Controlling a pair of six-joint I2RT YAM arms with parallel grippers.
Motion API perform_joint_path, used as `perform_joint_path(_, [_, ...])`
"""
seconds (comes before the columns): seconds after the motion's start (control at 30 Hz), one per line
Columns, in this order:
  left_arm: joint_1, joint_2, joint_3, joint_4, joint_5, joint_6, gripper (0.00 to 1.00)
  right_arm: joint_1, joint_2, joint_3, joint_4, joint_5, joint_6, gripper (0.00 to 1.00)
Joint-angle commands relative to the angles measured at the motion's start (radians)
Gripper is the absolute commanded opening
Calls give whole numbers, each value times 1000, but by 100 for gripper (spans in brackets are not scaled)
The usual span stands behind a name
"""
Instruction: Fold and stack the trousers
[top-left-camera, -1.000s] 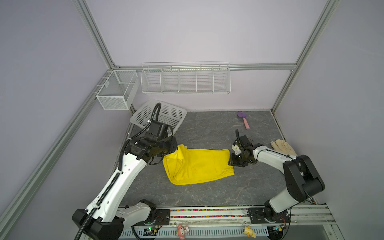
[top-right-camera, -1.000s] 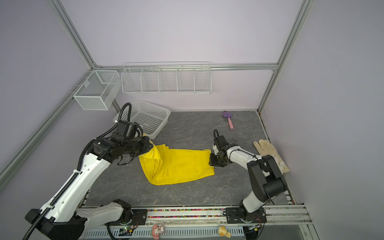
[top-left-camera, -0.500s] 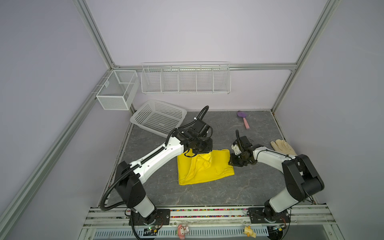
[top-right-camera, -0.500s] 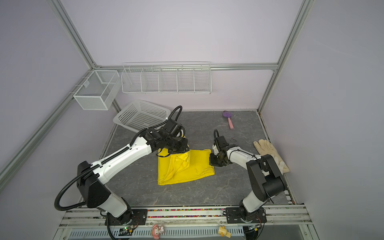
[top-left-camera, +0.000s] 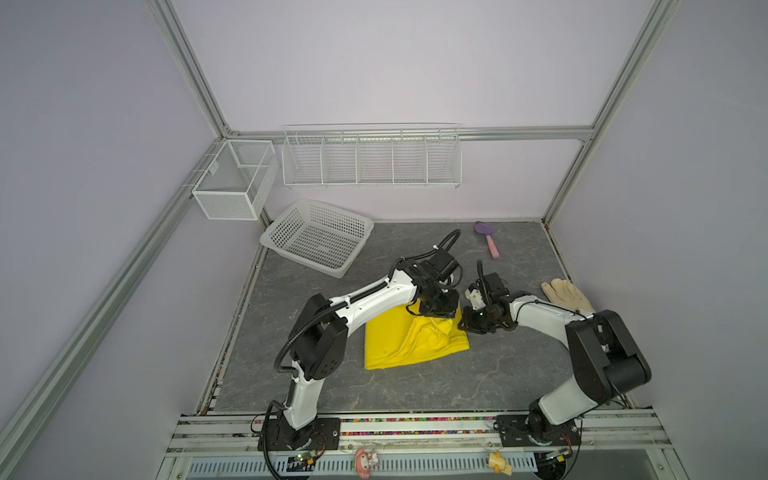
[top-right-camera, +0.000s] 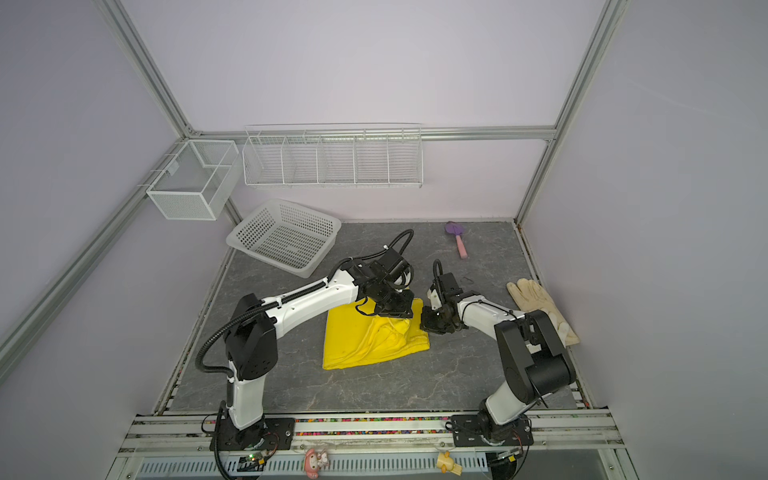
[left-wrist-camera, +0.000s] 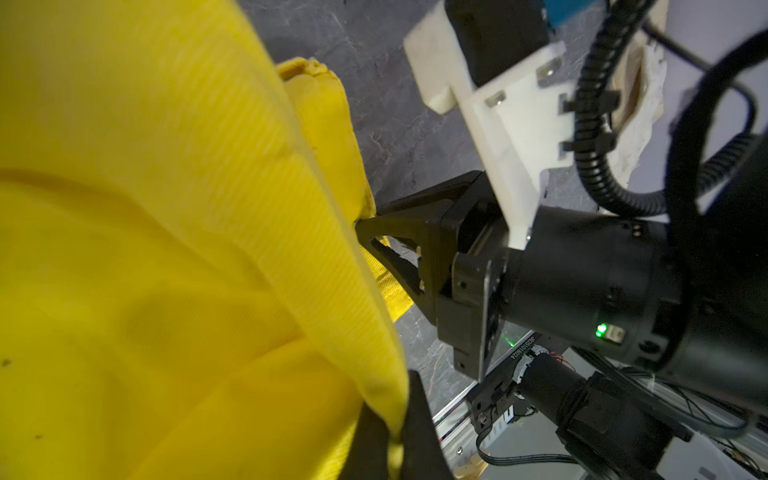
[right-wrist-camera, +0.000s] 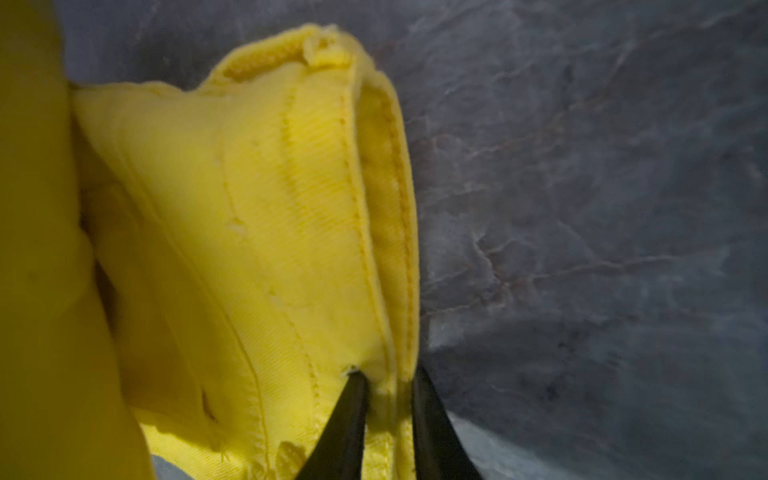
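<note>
**Both grippers gripped the trousers (top-left-camera: 409, 343) at the far right corner.**

The trousers lay folded in a rough yellow rectangle mid-table (top-left-camera: 415, 390), between the arms. The left gripper (top-left-camera: 437, 321) was clenched on a raised fold at that corner, and the right gripper (top-left-camera: 465, 325) met the edge just beside it, nearly touching it. Both top views gave the whole pile (its near half flat, its far right part bunched and lifted), but not how the right one's jaws stood. The right wrist view settled that: two black fingertips (right-wrist-camera: 353, 399) pinched a stitched hem, with grey tabletop beyond. The left wrist view showed cloth trapped between the left gripper's own fingers (left-wrist-camera: 419, 436) and the right gripper's tip at the cloth's edge.
</note>
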Motion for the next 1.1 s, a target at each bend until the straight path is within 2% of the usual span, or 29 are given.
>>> perform_joint_path(0.0, [-20, 44, 53, -16, 45, 33, 0, -11, 7, -38, -10, 18, 15, 22])
perform_joint_path(0.1, [-23, 79, 77, -20, 45, 26, 8, -17, -1, -43, -11, 12, 15, 22])
perform_joint_path(0.2, [-23, 82, 101, -18, 40, 16, 21, -28, -28, -43, -24, 8, 16, 22])
perform_joint_path(0.27, [-23, 74, 116, -18, 63, 6, 33, -44, -61, -36, -49, 10, 10, 23])
perform_joint_path(0.33, [-23, 56, 127, -28, 76, -1, 39, -66, -96, -26, -79, 15, 1, 24])
perform_joint_path(0.47, [-21, -4, 111, -44, 89, -3, 42, -123, -176, 12, -166, 27, -37, 25])
perform_joint_path(0.6, [-1, -44, 80, -148, 11, 45, 42, -140, -255, 72, -257, 34, -79, 25])
perform_joint_path(0.67, [18, -74, 26, -152, -18, 56, 41, -136, -293, 73, -265, -9, -77, 25])
perform_joint_path(0.73, [39, -95, -21, -167, -53, 61, 41, -100, -317, 73, -253, -53, -56, 25])
perform_joint_path(0.87, [97, -158, -98, -175, -122, 79, 41, 40, -309, 106, -196, -58, -2, 24])
perform_joint_path(0.97, [155, -182, -138, -167, -163, 91, 42, 115, -271, 50, -141, -33, 9, 24])
perform_joint_path(1.07, [210, -174, -166, -112, -212, 105, 42, 139, -224, -5, -147, 17, -6, 24])
